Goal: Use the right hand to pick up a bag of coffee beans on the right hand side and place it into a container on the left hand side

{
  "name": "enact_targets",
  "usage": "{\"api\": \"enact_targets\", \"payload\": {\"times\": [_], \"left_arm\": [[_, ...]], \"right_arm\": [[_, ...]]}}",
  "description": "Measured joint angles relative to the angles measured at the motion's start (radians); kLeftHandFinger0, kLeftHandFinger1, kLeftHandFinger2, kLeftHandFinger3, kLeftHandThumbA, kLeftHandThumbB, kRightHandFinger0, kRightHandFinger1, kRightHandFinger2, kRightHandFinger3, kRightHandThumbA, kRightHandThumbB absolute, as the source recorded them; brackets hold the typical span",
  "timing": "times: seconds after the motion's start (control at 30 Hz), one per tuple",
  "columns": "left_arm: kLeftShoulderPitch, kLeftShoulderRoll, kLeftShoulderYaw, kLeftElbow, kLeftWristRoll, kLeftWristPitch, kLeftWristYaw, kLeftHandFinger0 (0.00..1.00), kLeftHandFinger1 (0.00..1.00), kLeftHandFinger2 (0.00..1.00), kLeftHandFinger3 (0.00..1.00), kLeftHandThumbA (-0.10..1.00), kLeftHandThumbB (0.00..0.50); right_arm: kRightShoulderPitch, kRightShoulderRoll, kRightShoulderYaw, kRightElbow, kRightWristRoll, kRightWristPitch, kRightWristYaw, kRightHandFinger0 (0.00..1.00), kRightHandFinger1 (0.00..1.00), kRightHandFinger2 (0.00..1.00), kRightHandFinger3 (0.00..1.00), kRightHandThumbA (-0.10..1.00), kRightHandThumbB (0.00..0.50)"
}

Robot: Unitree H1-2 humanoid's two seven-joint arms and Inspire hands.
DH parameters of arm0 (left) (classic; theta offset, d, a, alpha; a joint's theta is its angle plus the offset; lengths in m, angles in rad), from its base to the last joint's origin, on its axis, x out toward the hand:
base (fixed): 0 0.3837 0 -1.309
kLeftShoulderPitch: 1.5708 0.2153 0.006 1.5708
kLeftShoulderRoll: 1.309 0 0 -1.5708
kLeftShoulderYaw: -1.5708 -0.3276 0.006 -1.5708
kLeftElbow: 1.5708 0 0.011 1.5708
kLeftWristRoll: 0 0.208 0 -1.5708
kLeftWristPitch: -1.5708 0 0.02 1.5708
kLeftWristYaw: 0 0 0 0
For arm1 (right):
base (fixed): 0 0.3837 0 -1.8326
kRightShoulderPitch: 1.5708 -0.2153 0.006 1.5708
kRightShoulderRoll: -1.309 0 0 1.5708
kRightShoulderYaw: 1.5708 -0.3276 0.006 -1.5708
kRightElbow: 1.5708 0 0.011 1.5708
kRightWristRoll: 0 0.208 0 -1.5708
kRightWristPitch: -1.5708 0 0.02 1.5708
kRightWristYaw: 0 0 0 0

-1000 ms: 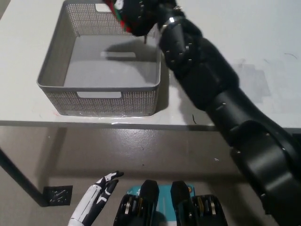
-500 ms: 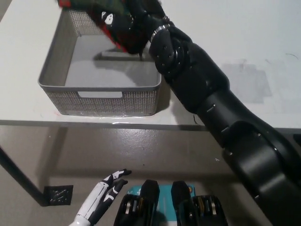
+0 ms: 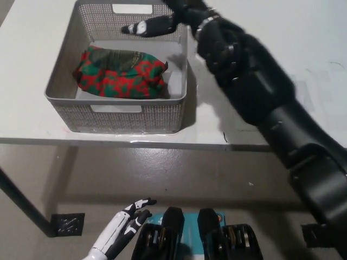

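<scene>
A red and green patterned coffee bean bag [image 3: 120, 73] lies flat inside the grey mesh container [image 3: 65, 103] at the left of the white table. My black right hand [image 3: 162, 21] hovers over the container's far right corner, open, fingers stretched leftward and holding nothing. It is above and behind the bag, apart from it. My white left hand [image 3: 122, 228] hangs low at the bottom left, below the table edge, fingers spread.
The white table [image 3: 303, 65] stretches to the right of the container, with a grey taped patch [image 3: 303, 95] partly covered by my right arm. Below the table's front edge lies grey floor, with a dark table leg [image 3: 21, 208] at lower left.
My right hand held the bag above the container's far edge before. Now the bag lies inside the container and the hand has let go and opened.
</scene>
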Motion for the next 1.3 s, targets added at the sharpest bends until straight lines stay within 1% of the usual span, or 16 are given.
{"api": "enact_targets", "payload": {"times": [0.2, 0.3, 0.37, 0.47, 0.53, 0.57, 0.7, 0.73, 0.77, 0.87, 0.97, 1.03, 1.1, 1.17, 1.27, 1.3], "left_arm": [[-0.001, 0.0, 0.002, 0.002, 0.0, 0.003, -0.002, 1.0, 0.79, 0.97, 1.0, 1.0, 0.408], [-0.001, 0.001, 0.006, 0.002, 0.0, 0.005, -0.002, 1.0, 0.8, 0.98, 1.0, 1.0, 0.382], [-0.001, 0.001, 0.01, 0.002, 0.0, 0.006, -0.002, 1.0, 0.84, 0.99, 1.0, 1.0, 0.389], [0.0, 0.003, 0.018, 0.002, 0.0, 0.007, -0.002, 1.0, 0.95, 1.0, 1.0, 1.0, 0.425], [0.0, 0.003, 0.023, 0.002, 0.0, 0.007, -0.002, 1.0, 0.98, 1.0, 1.0, 1.0, 0.427], [0.0, 0.003, 0.024, 0.002, 0.0, 0.007, -0.002, 1.0, 1.0, 1.0, 1.0, 1.0, 0.43], [0.001, 0.003, 0.039, 0.002, 0.0, 0.007, -0.002, 1.0, 1.0, 1.0, 1.0, 1.0, 0.455], [0.001, 0.003, 0.042, 0.002, 0.0, 0.007, -0.002, 1.0, 1.0, 1.0, 1.0, 1.0, 0.459], [0.002, 0.003, 0.044, 0.002, 0.0, 0.007, -0.002, 1.0, 1.0, 1.0, 1.0, 1.0, 0.468], [0.007, 0.003, 0.047, 0.002, 0.0, 0.007, -0.002, 1.0, 1.0, 1.0, 1.0, 1.0, 0.474], [0.027, 0.003, 0.051, 0.001, 0.0, 0.007, -0.002, 1.0, 1.0, 1.0, 1.0, 1.0, 0.454], [0.038, 0.003, 0.051, 0.001, 0.0, 0.006, -0.001, 1.0, 1.0, 1.0, 1.0, 1.0, 0.452], [0.05, 0.002, 0.051, 0.001, 0.0, 0.006, -0.001, 1.0, 1.0, 1.0, 1.0, 1.0, 0.448], [0.062, 0.001, 0.051, 0.001, 0.0, 0.005, 0.0, 1.0, 1.0, 1.0, 1.0, 1.0, 0.428], [0.072, 0.0, 0.052, 0.001, 0.0, 0.005, 0.002, 1.0, 1.0, 1.0, 1.0, 1.0, 0.428], [0.075, 0.0, 0.052, 0.001, 0.0, 0.004, 0.004, 1.0, 1.0, 1.0, 1.0, 1.0, 0.438]], "right_arm": [[0.073, -0.099, -0.046, -0.221, 0.024, 0.026, 0.052, 1.0, 1.0, 1.0, 1.0, 1.0, 0.391], [0.094, -0.151, -0.086, -0.322, 0.048, 0.038, 0.074, 1.0, 1.0, 1.0, 1.0, 1.0, 0.378], [0.108, -0.181, -0.118, -0.386, 0.067, 0.047, 0.083, 1.0, 1.0, 1.0, 1.0, 1.0, 0.379], [0.148, -0.231, -0.18, -0.505, 0.101, 0.069, 0.102, 1.0, 1.0, 1.0, 1.0, 1.0, 0.366], [0.183, -0.254, -0.216, -0.571, 0.122, 0.078, 0.109, 1.0, 1.0, 1.0, 1.0, 1.0, 0.337], [0.195, -0.26, -0.228, -0.591, 0.129, 0.079, 0.111, 1.0, 1.0, 1.0, 1.0, 1.0, 0.343], [0.338, -0.303, -0.323, -0.77, 0.198, 0.091, 0.123, 1.0, 1.0, 1.0, 1.0, 1.0, 0.354], [0.365, -0.305, -0.334, -0.798, 0.21, 0.093, 0.124, 1.0, 1.0, 1.0, 1.0, 1.0, 0.366], [0.409, -0.306, -0.35, -0.841, 0.226, 0.095, 0.124, 1.0, 1.0, 1.0, 1.0, 1.0, 0.349], [0.518, -0.303, -0.382, -0.932, 0.265, 0.097, 0.124, 1.0, 1.0, 1.0, 1.0, 1.0, 0.361], [0.721, -0.27, -0.418, -1.07, 0.33, 0.096, 0.123, 1.0, 1.0, 1.0, 1.0, 1.0, 0.322], [0.84, -0.238, -0.423, -1.111, 0.369, 0.091, 0.123, 1.0, 1.0, 1.0, 1.0, 1.0, 0.337], [0.944, -0.203, -0.423, -1.13, 0.409, 0.07, 0.123, 1.0, 1.0, 1.0, 1.0, 1.0, 0.314], [1.051, -0.163, -0.419, -1.128, 0.448, 0.039, 0.124, 1.0, 1.0, 1.0, 1.0, 1.0, 0.26], [1.146, -0.125, -0.402, -1.104, 0.482, -0.003, 0.125, 1.0, 1.0, 1.0, 1.0, 1.0, 0.271], [1.168, -0.112, -0.393, -1.089, 0.497, -0.02, 0.128, 1.0, 1.0, 1.0, 1.0, 1.0, 0.294]]}}
